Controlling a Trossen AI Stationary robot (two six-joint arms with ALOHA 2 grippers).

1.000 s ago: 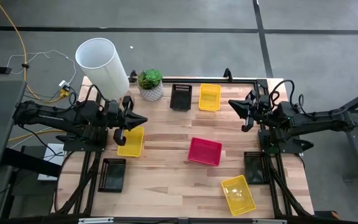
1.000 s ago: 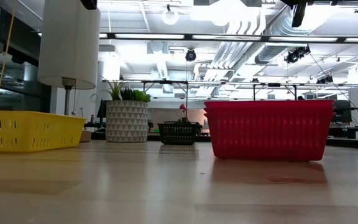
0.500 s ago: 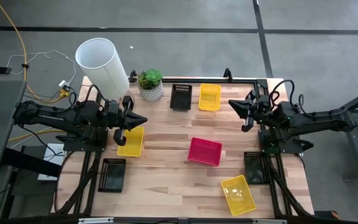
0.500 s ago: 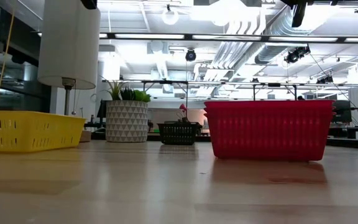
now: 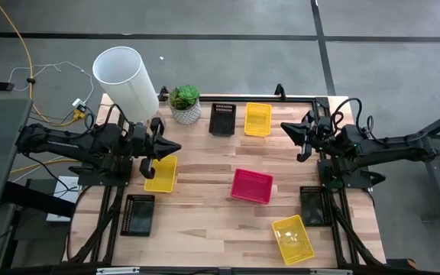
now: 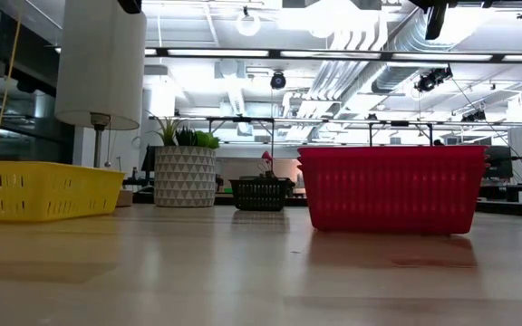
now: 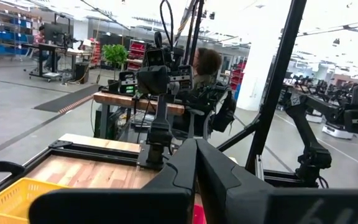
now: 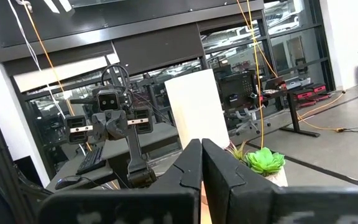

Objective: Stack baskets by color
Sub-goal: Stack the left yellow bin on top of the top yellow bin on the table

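Several baskets lie apart on the wooden table (image 5: 205, 206): a yellow one (image 5: 161, 173) under my left gripper, a black one (image 5: 137, 215) near left, a black one (image 5: 222, 119) and a yellow one (image 5: 257, 119) at the far edge, a pink-red one (image 5: 251, 186) in the middle, a yellow one (image 5: 292, 238) near right, a black one (image 5: 314, 205) at the right. My left gripper (image 5: 176, 146) hangs shut above the left side. My right gripper (image 5: 286, 127) hangs shut above the right side. Both hold nothing.
A big white cylinder (image 5: 125, 82) and a white pot with a green plant (image 5: 184, 104) stand at the far left corner. In the low view the pink-red basket (image 6: 391, 187) and a yellow basket (image 6: 42, 189) stand nearest.
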